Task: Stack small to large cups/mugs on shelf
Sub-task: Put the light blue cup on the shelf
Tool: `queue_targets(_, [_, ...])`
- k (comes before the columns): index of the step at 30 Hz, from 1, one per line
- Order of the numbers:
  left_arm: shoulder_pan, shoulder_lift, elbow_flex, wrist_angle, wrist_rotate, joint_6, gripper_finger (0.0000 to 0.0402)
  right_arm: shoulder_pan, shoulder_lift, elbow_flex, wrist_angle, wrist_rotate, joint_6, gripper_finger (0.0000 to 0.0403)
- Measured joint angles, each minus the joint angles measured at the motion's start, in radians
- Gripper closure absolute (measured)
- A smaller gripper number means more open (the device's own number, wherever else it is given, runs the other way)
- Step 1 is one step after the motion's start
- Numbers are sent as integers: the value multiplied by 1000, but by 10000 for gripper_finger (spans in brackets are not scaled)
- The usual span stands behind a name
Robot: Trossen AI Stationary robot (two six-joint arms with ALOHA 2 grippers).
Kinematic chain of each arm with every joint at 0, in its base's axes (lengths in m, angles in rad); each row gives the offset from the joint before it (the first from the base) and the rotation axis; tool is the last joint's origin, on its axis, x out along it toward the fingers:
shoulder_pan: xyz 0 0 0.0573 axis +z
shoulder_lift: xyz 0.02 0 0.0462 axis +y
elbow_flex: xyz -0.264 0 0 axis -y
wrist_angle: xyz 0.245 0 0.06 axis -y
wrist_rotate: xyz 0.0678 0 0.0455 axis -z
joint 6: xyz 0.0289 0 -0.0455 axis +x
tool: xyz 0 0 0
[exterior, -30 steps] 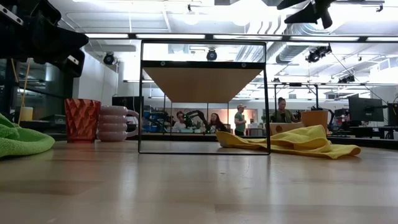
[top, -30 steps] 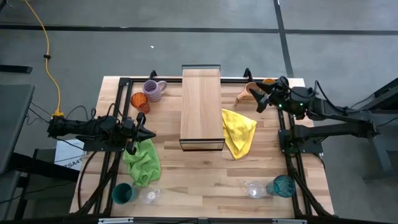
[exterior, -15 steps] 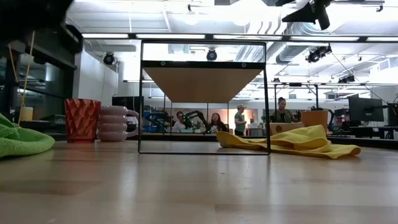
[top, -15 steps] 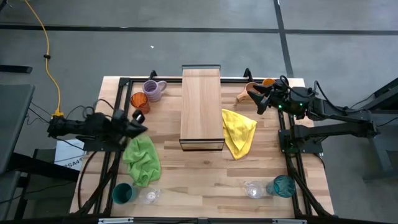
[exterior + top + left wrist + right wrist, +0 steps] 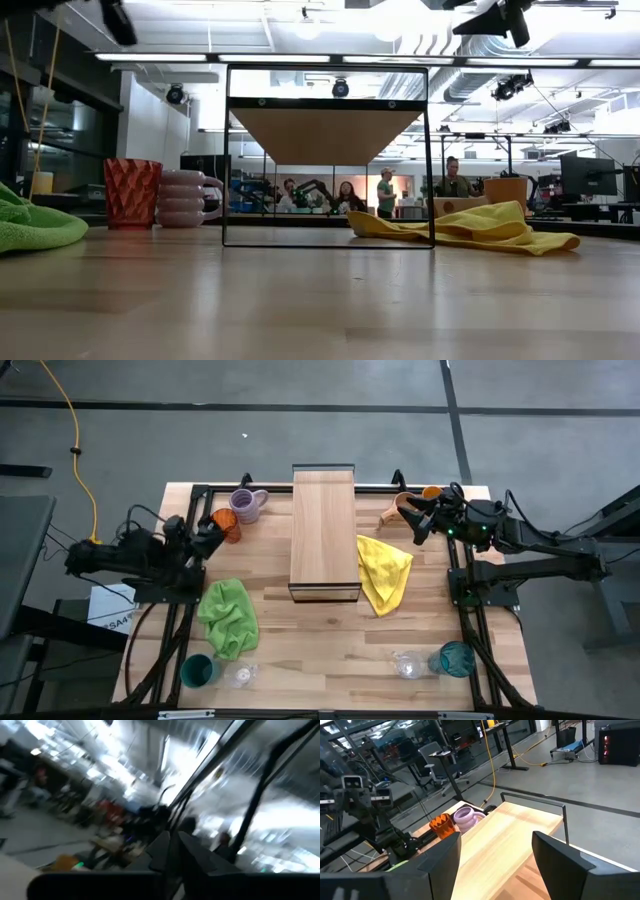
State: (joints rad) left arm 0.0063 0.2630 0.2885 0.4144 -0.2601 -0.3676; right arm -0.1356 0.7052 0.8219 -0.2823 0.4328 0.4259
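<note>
The amber-orange tumbler (image 5: 226,525) and the lavender mug (image 5: 246,505) stand at the far left, left of the shelf (image 5: 324,535). The tan mug (image 5: 398,508) and orange cup (image 5: 431,492) sit at the far right. A teal tumbler (image 5: 197,670) and a clear glass (image 5: 240,676) stand near left. Another glass (image 5: 408,664) and teal tumbler (image 5: 456,658) stand near right. My left gripper (image 5: 208,540) is shut and empty, raised just left of the orange tumbler. My right gripper (image 5: 420,520) is open and empty, raised beside the tan mug.
A green cloth (image 5: 228,618) lies crumpled at the near left. A yellow cloth (image 5: 385,572) lies right of the shelf. The shelf's plank top (image 5: 510,840) is bare. Dark frame rails run along the table's left and right edges.
My left gripper has drawn back from above the green cloth toward the table's far left, rising and tipping upward until it leaves the low view. The green cloth lies where it was. The right arm has kept still.
</note>
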Motion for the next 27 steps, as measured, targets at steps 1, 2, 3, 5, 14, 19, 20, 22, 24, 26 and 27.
queue_targets(1, [0, 55, 53, -44, -6, 18, 358, 0, 0, 0, 5, 0, 0, 167])
queue_targets(2, [0, 108, 103, -90, -13, 35, 345, 0, 0, 0, 10, 0, 0, 167])
queue_targets(3, [0, 162, 154, -137, -21, 50, 330, 0, 0, 0, 13, 0, 0, 167])
queue_targets(5, [0, 255, 257, -209, -36, 81, 299, 0, 0, 0, 21, -4, 0, 167])
queue_targets(14, [0, 487, 552, -334, -93, 162, 200, 0, 0, 0, 25, -73, -23, 167])
queue_targets(19, [0, 512, 570, -337, -96, 152, 203, 0, 0, 0, 25, -75, -41, 167])
queue_targets(20, [0, 515, 570, -338, -103, 151, 207, 0, 0, 0, 25, -77, -41, 167])
queue_targets(22, [0, 514, 569, -340, -125, 151, 215, 0, -1, 0, 25, -99, -42, 167])
queue_targets(24, [0, 513, 569, -337, -140, 155, 223, 0, -1, 0, 25, -121, -41, 167])
queue_targets(26, [0, 512, 569, -336, -156, 151, 231, 0, 0, 0, 25, -139, -41, 167])
queue_targets(27, [0, 511, 569, -336, -157, 150, 235, 0, 0, 0, 24, -150, -41, 167])
